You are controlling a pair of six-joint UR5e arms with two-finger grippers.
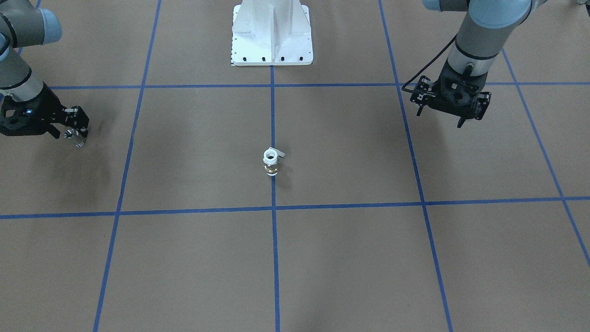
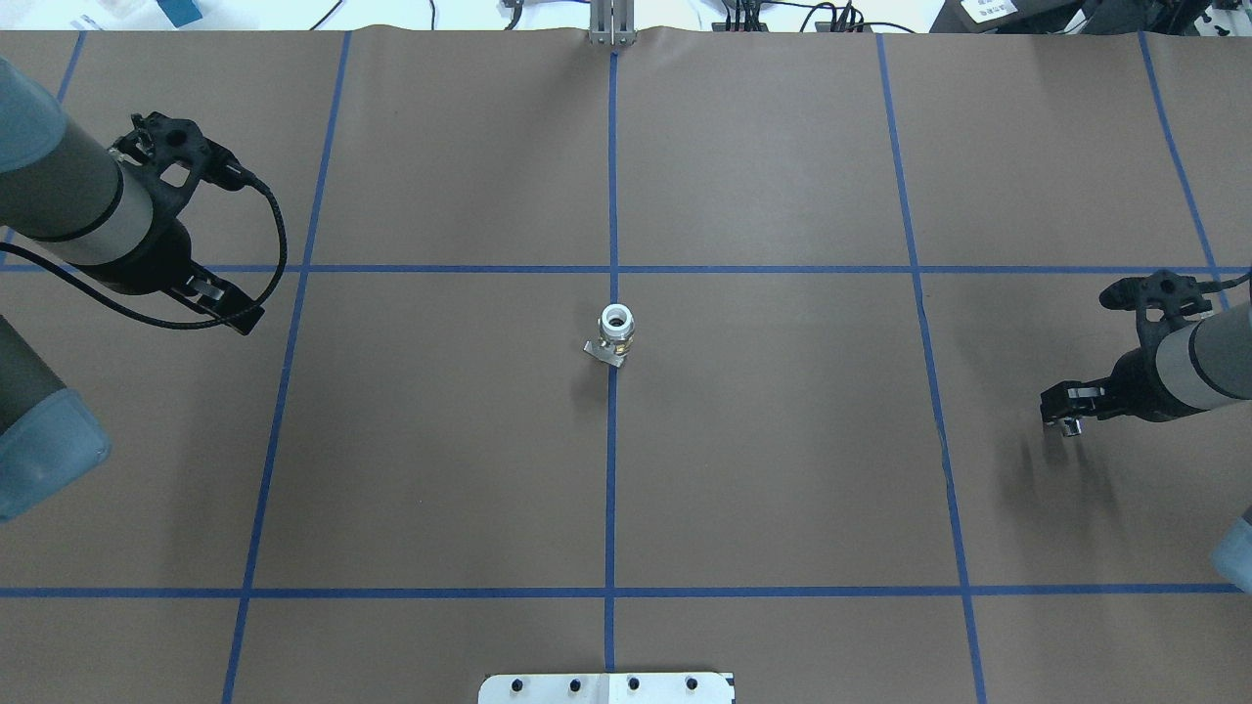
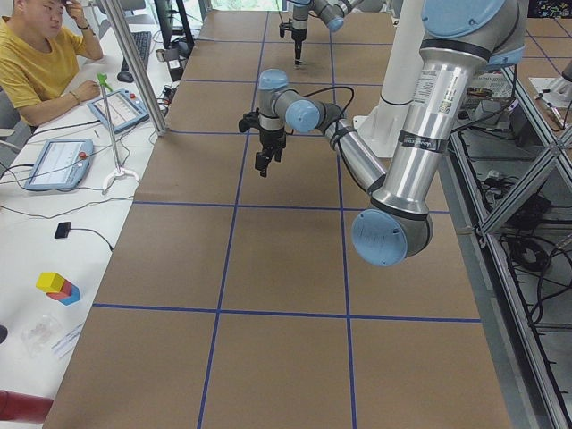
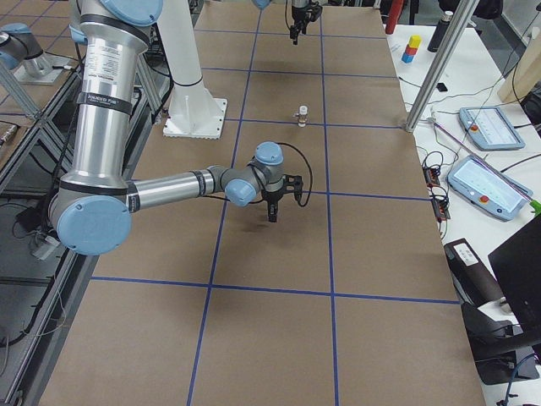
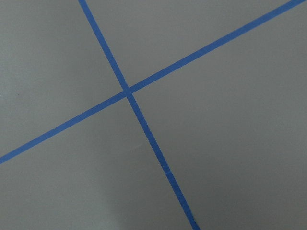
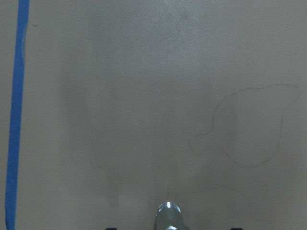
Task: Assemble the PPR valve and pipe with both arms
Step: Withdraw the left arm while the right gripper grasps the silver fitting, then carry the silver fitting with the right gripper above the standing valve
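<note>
The PPR valve (image 1: 271, 162) stands upright at the table's middle on a blue tape line, white with a brass band and a grey lever tab. It also shows in the overhead view (image 2: 616, 332) and the exterior right view (image 4: 302, 113). My right gripper (image 1: 76, 134) is closing on the pipe (image 1: 75, 137), a small silvery stub on the table far to the robot's right of the valve. The pipe also shows overhead (image 2: 1071, 427) and in the right wrist view (image 6: 168, 215). My left gripper (image 1: 440, 117) is open and empty, far to the other side.
The robot's white base plate (image 1: 272, 46) sits at the table's edge, behind the valve in the front view. Blue tape lines (image 5: 128, 91) divide the brown table into squares. An operator (image 3: 40, 63) and tablets (image 3: 58, 163) are beside the table's far side.
</note>
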